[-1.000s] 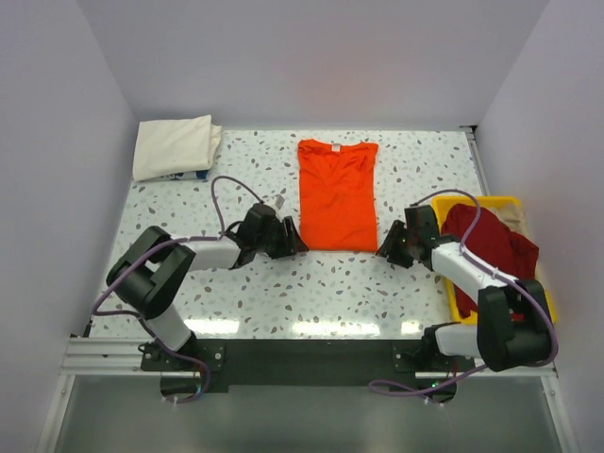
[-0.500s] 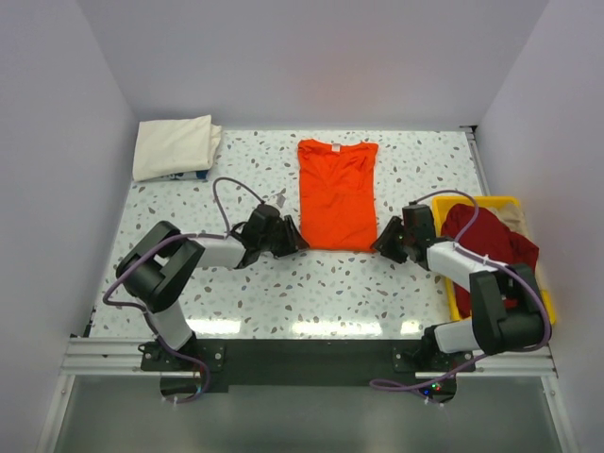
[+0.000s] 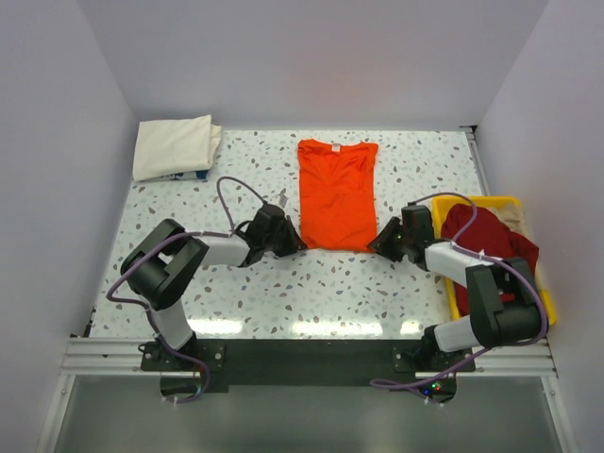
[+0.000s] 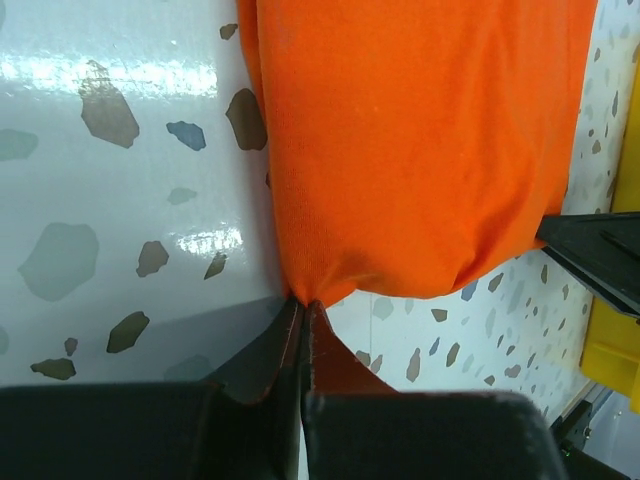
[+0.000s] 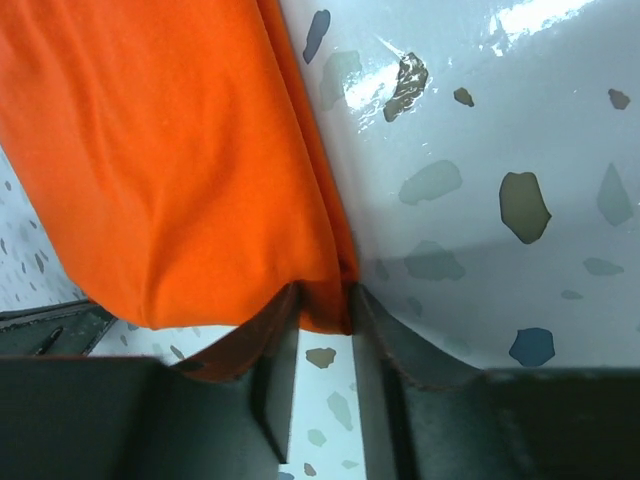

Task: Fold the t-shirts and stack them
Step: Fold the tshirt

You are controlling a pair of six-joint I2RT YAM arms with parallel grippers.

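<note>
The orange shirt [image 3: 338, 193] lies flat in the middle of the worktop [image 3: 311, 283], neck at the far end, sides folded in so it makes a long strip. It is soft, thin and light. It will flop and bend where it is lifted, and a loose pinch could let it slip out. The best places to hold it are the two near corners, both at once, so the edge stays straight when it is folded over. The left tool [image 4: 303, 303] is closed tight, with the near left corner pinched at its tips. The right tool [image 5: 322, 310] is narrow, with the near right corner squeezed between its fingers. There are more than three shirts: one orange, one cream, one blue, one beige and one dark red. The cream shirt [image 3: 175, 146] sits folded in the far left corner. The red shirt [image 3: 486, 247] lies in a heap in the one yellow tray [image 3: 500, 200] on the right. There are two tools.
</note>
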